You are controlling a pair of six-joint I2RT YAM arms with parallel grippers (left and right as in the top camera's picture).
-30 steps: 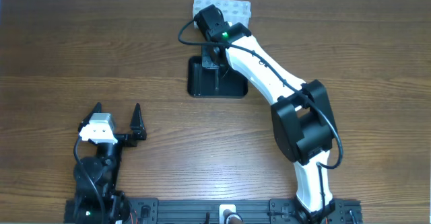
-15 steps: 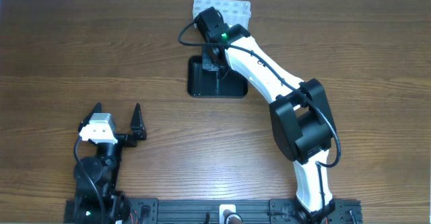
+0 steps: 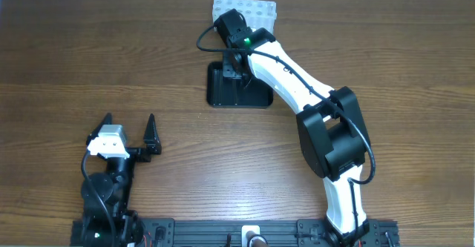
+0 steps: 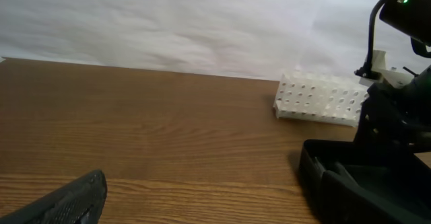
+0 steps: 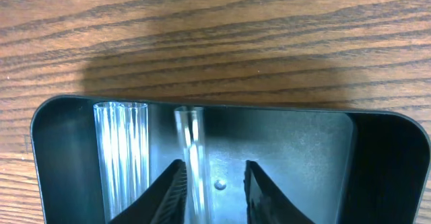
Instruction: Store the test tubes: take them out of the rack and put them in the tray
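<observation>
Right wrist view: tube [image 5: 190, 136] within pincer [image 5: 215, 165] (tray [image 5: 385, 158])

At least two test tubes [image 5: 121, 157], one tray [image 5: 377, 163], one rack [image 3: 256, 10], two arms [image 3: 297, 84].

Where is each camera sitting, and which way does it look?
Top view: fixed overhead, facing down on the brown wooden table; both arms show, with the left gripper open.
Left wrist view: on the left wrist, low, facing across the table towards the white plastic rack full of holes; both own dark fingers show.
Right wrist view: on the right wrist, facing down into the black plastic tray holding clear glass test tubes; the right gripper shows.
Shared: all three show the black tray.
</observation>
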